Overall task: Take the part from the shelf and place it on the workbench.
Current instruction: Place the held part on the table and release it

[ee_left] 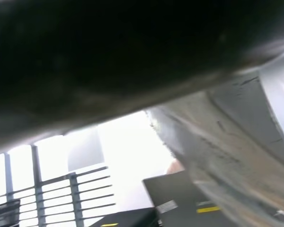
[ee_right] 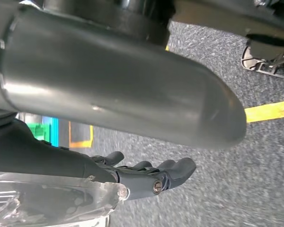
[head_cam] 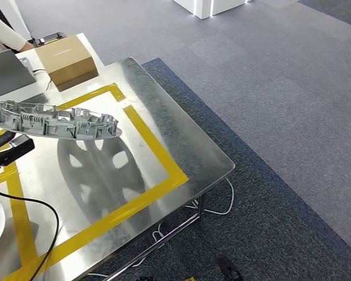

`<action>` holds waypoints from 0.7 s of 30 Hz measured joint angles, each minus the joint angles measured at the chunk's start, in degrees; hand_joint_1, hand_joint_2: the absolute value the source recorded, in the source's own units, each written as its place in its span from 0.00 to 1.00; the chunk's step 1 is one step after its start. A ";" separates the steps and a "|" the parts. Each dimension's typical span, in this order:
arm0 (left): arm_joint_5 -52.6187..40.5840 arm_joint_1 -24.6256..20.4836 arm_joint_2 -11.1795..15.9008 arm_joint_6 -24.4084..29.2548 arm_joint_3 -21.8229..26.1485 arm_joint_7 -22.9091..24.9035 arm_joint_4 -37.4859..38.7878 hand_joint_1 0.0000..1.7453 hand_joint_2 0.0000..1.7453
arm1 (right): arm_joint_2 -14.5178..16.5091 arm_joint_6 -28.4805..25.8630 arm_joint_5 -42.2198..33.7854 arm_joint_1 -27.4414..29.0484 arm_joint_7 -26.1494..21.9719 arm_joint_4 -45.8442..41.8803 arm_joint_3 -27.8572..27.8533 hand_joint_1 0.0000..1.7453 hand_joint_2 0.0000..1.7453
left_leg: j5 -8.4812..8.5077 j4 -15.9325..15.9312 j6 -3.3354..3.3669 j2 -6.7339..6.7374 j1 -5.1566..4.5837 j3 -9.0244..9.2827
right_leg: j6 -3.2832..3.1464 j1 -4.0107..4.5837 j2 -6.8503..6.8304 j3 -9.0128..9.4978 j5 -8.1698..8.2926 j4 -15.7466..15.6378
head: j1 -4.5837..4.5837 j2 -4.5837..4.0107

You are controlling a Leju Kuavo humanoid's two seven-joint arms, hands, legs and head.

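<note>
Overhead, left hand (head_cam: 8, 143) under the grey part (head_cam: 54, 120), above workbench (head_cam: 178, 146).

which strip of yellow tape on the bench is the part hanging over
The far strip, running toward the brown box. The grey part hangs across it; the right-hand strip and near strip lie uncovered.

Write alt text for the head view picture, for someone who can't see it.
A grey ribbed plastic part, flat and disc-shaped, hangs above a shiny metal workbench marked with a yellow tape rectangle, its shadow on the metal beneath it. A brown cardboard box sits at the bench's far end, and grey carpet lies beyond.
</note>
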 joint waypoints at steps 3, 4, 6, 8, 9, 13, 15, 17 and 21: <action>0.01 -0.25 0.16 -0.01 -0.04 0.00 0.07 0.00 0.00 | 0.09 0.05 0.08 -0.20 -0.01 -0.07 0.00 0.00 0.00 | 4.59 -10.97 0.23 4.26 -0.38 5.62 | 0.82 0.52 -1.91 0.61 -0.66 0.23 | -0.21 0.00; 0.01 -0.26 0.17 -0.01 -0.08 0.00 0.10 0.00 0.00 | 0.10 0.07 0.08 -0.27 -0.01 -0.08 0.00 0.00 0.00 | 4.85 -12.61 0.53 5.12 -0.53 6.39 | 1.10 0.81 -2.57 0.82 -0.91 0.26 | -0.22 0.00; 0.01 -0.10 0.22 -0.02 -0.12 0.00 0.20 0.00 0.00 | 0.10 0.08 0.09 -0.38 0.03 -0.12 0.00 0.00 0.00 | 4.64 -12.96 1.45 4.01 -0.66 6.37 | 1.54 0.99 -4.08 1.31 -1.28 0.08 | -0.07 0.00; 0.05 -0.12 0.34 -0.02 -0.10 0.00 0.27 0.00 0.00 | 0.10 0.07 0.10 -0.50 0.16 -0.19 0.00 0.00 0.00 | 4.73 -13.03 2.25 2.42 -0.54 6.38 | 2.13 0.67 -2.81 1.11 -2.35 1.12 | 0.02 0.00; 0.11 -0.25 0.35 -0.02 -0.10 0.00 0.27 0.00 0.00 | 0.10 0.05 0.10 -0.52 0.21 -0.21 0.01 0.00 0.00 | 4.80 -13.07 2.65 1.64 -0.42 6.40 | 2.37 0.52 -1.12 0.14 -3.65 3.31 | 0.14 0.00; 0.34 -0.34 0.08 -0.16 -0.14 0.01 0.46 0.00 0.00 | 0.10 0.08 0.09 -0.23 0.19 -0.22 0.00 0.00 0.00 | 4.77 -13.07 3.35 -1.65 -0.51 6.42 | 2.31 0.53 2.94 -7.14 -8.94 17.12 | 0.49 0.00; 0.34 -0.31 0.06 -0.41 -0.15 0.06 0.62 0.00 0.00 | 0.10 0.20 0.08 -0.09 0.20 -0.22 0.01 0.00 0.00 | 4.76 -13.06 3.35 -3.52 -0.65 6.52 | 1.78 0.60 3.32 -6.82 -6.23 14.79 | 0.49 0.00; 0.34 -0.37 0.09 -0.60 -0.15 0.11 0.71 0.00 0.00 | 0.10 0.31 0.07 -0.06 0.21 -0.22 0.01 0.00 0.00 | 4.74 -13.03 3.21 -5.17 -0.69 6.57 | 1.08 0.47 5.81 -3.40 -1.95 6.67 | 0.47 0.00; 0.34 -0.54 0.29 -0.78 -0.11 0.13 0.97 0.00 0.00 | 0.09 0.40 0.05 -0.03 -0.14 -0.21 0.00 0.00 0.00 | 5.23 -13.29 1.76 -7.98 -0.14 5.97 | 0.45 0.49 7.85 -0.29 -0.30 0.71 | 0.47 0.00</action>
